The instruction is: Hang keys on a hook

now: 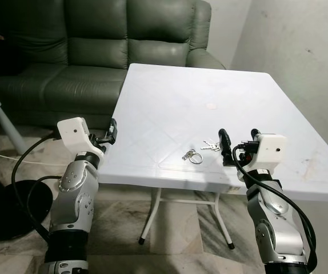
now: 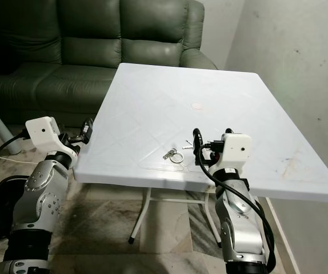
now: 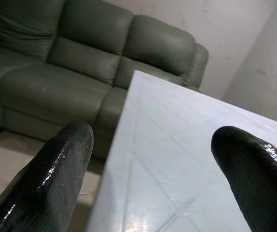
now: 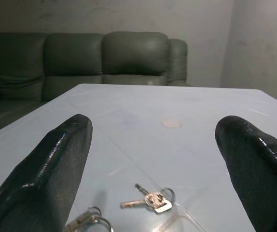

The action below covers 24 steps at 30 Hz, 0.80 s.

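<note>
The task has barely begun, by the look of it: the keys (image 1: 210, 146) lie loose on the white table (image 1: 175, 103) near its near edge, with a ring (image 1: 192, 155) bearing another small bunch just left of them, and nothing is held. No hook can be made out anywhere, so picking up, carrying and hanging all remain.

The right gripper (image 1: 239, 146) is raised to table height at the near edge, just right of the keys, its fingers spread wide and empty; in its wrist view the keys (image 4: 150, 199) sit between the fingers, a little ahead. The left gripper (image 1: 109, 136) hovers at the table's left edge, well apart from the keys, fingers also wide and empty, pointing across the tabletop toward the sofa (image 1: 95, 51).
</note>
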Available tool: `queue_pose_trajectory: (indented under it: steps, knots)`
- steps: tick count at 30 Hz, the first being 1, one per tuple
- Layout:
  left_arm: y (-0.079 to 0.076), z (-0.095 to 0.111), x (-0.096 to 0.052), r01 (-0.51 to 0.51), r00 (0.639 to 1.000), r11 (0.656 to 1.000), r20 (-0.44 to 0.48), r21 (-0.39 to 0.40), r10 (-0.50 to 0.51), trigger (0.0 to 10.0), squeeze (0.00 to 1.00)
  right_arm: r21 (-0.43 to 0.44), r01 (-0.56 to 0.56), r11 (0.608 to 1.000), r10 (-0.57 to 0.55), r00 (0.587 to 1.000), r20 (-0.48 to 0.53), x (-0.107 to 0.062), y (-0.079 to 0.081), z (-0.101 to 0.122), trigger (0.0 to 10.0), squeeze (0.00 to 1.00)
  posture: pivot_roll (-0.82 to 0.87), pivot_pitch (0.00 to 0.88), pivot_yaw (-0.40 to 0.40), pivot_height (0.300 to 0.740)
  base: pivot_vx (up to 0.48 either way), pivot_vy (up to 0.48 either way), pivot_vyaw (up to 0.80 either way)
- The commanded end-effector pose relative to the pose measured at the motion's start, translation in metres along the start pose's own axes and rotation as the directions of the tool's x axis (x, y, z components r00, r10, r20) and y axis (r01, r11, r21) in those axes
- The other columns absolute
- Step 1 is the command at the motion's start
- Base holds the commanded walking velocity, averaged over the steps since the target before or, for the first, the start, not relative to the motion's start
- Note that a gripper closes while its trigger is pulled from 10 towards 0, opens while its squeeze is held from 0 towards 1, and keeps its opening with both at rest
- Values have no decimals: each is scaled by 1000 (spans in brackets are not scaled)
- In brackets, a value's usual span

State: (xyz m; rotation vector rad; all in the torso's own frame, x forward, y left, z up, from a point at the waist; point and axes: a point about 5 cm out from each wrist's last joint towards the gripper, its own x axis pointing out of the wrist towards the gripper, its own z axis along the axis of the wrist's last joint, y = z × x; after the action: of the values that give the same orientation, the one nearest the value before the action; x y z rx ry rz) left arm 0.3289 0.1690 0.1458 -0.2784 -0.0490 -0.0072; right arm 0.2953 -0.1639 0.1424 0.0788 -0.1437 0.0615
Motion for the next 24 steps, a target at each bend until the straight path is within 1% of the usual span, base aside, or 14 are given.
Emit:
queue_pose_trajectory:
  steps: [1, 24]
  knots:
    - [0, 3, 3, -3, 1000, 1000, 0, -13, 3, 10000, 0, -2, 3, 1000, -3, 1000, 7, 1, 0, 3, 10000, 0, -78, 24, -66, 740, 0, 409, 0]
    - [1, 3, 4, -10, 1000, 1000, 5, -18, 10, 10000, 0, -5, -8, 1000, 8, 1000, 1, 1, 3, 3, 10000, 0, -79, 19, -70, 740, 0, 434, 0]
